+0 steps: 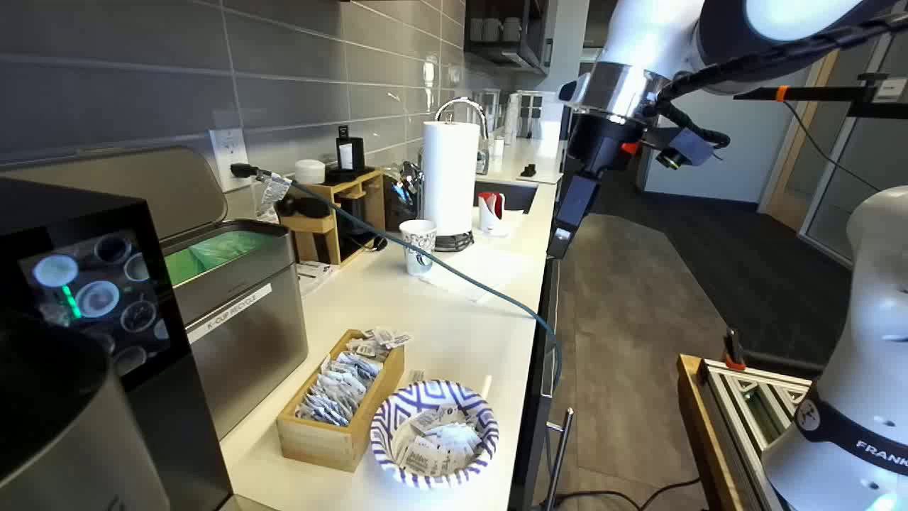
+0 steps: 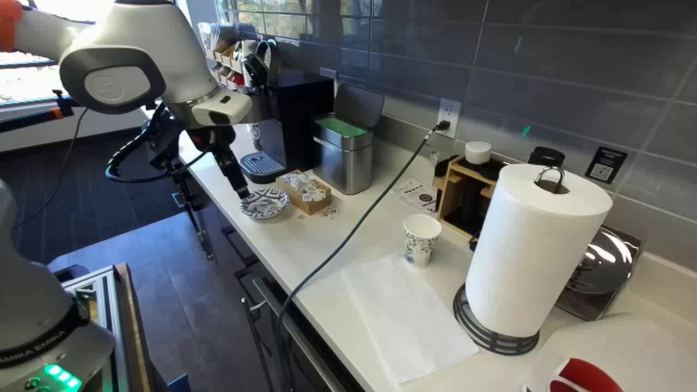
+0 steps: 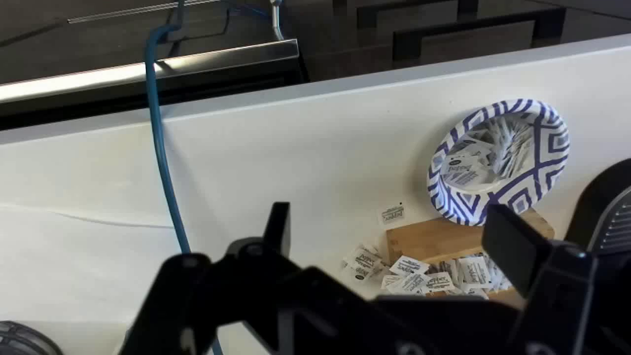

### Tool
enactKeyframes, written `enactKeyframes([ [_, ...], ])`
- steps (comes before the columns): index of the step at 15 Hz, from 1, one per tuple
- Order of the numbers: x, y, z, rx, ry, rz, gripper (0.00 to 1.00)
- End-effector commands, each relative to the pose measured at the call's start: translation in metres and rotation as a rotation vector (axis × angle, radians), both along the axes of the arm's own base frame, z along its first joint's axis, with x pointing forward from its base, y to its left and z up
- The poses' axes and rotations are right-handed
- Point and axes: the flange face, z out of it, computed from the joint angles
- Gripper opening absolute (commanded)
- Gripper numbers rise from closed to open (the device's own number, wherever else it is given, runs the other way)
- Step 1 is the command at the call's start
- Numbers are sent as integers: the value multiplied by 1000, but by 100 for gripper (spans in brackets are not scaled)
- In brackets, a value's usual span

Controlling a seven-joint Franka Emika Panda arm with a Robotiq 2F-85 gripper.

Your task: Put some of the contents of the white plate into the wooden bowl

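Observation:
The white plate with a blue patterned rim (image 1: 381, 426) is on the counter and holds a heap of pale packets (image 1: 447, 441). The plate (image 2: 279, 199) shows in both exterior views and, in the wrist view, at the upper right (image 3: 553, 153). The wooden bowl, a rectangular box (image 1: 316, 441), stands beside it, filled with similar packets (image 1: 340, 387). In the wrist view the box (image 3: 434, 237) is partly hidden by the gripper. My gripper (image 3: 389, 217) is open and empty, high above the counter. It also shows in both exterior views (image 1: 560, 245) (image 2: 243, 191).
Loose packets (image 3: 365, 264) lie at the box's end, and a single packet (image 3: 393, 214) near the plate. A blue cable (image 1: 454, 273) crosses the counter. A steel bin (image 2: 346, 158), coffee machine (image 2: 302, 120), paper cup (image 2: 421, 239) and paper towel roll (image 2: 531, 256) stand around.

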Motion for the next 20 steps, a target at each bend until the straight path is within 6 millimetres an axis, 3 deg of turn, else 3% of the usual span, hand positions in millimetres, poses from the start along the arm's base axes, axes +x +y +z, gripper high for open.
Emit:
enactKeyframes([
  [1, -1, 0, -2, 0, 7, 0, 100],
  [13, -2, 0, -5, 1, 15, 1, 100],
  [20, 10, 97, -19, -86, 52, 183, 100],
])
